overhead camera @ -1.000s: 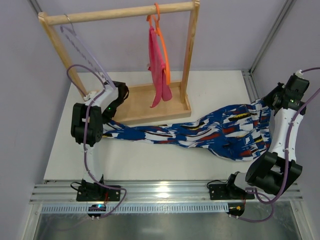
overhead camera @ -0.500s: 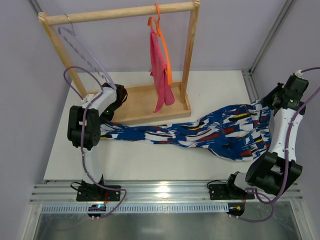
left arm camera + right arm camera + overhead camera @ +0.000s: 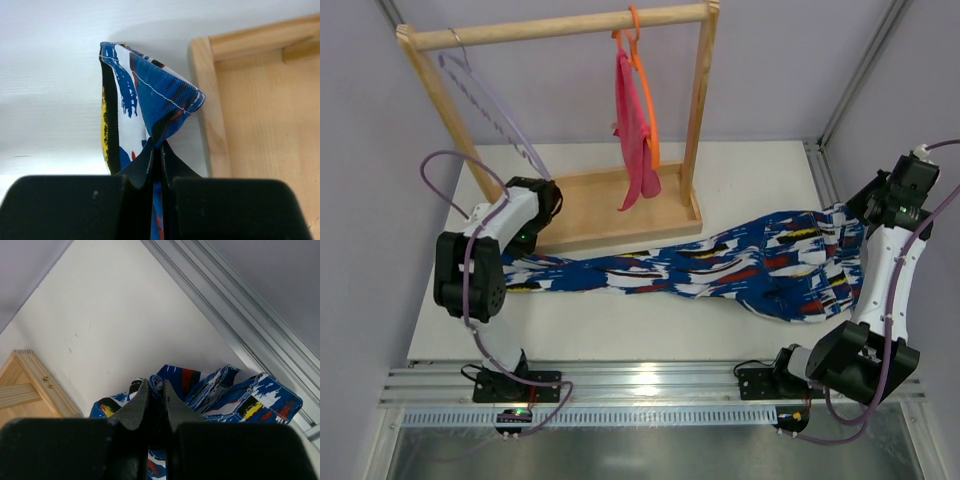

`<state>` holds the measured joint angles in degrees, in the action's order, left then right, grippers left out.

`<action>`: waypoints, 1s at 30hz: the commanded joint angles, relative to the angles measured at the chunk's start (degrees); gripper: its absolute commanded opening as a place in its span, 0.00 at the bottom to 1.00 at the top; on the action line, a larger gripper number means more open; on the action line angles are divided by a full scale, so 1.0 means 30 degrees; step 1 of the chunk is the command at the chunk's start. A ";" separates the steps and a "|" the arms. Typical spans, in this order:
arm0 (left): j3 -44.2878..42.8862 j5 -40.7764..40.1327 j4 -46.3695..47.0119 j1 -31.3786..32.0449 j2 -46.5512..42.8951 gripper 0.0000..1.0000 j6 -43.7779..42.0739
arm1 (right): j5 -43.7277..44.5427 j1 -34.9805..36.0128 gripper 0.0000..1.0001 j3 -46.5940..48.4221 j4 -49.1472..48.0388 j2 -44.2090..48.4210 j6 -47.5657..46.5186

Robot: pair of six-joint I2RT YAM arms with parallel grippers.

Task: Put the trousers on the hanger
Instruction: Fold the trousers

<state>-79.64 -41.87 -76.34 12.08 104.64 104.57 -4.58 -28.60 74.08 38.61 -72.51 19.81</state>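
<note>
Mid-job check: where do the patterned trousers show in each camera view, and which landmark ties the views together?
Top external: the trousers stretch across the table's middle, from the left gripper to the right gripper.
Left wrist: a pinched fold of the trousers stands at centre.
Right wrist: the trousers lie bunched at bottom centre-right.
Shared landmark: the wooden rack base, at the right in left wrist and the bottom-left corner in right wrist.

Pink cloth (image 3: 632, 120) (orange hanger (image 3: 654, 135)) on rack (image 3: 560, 25).

White arms (image 3: 880, 270), black joints (image 3: 465, 278), purple cables (image 3: 438, 155)
</note>
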 commanded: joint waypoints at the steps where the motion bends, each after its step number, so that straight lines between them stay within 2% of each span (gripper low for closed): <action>1: 0.1113 -0.0693 -0.4205 -0.1210 -0.2499 0.01 0.0944 | 0.0704 0.0100 0.04 0.0295 0.0370 0.0850 0.0426; 5: 0.1876 -0.0839 -0.3736 -0.2908 -0.4287 0.01 0.0036 | 0.2251 0.0100 0.04 0.0764 0.1133 0.1025 0.0485; 9: 0.2579 -0.0547 -0.2068 -0.5541 -0.6195 0.01 -0.1778 | 0.2406 0.0100 0.04 0.0735 0.0783 0.1143 0.0982; 13: 0.2669 -0.0605 -0.0954 -0.7040 -0.7077 0.00 -0.3127 | 0.2551 0.0100 0.04 0.0822 0.0256 0.1172 0.1159; 24: -0.0872 -0.0166 0.0629 -0.9354 -0.4354 0.00 -0.6377 | 0.2226 0.0246 0.04 0.1437 -0.2030 -0.0993 0.1716; 30: -0.2541 0.0362 0.2243 -0.9884 -0.2627 0.01 -0.7991 | 0.2230 0.0567 0.04 0.1877 -0.2702 -0.2869 0.1921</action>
<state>-82.89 -36.51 -73.36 -15.94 94.89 84.25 -0.49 -27.00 76.40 37.23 -80.16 24.82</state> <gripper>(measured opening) 0.011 0.105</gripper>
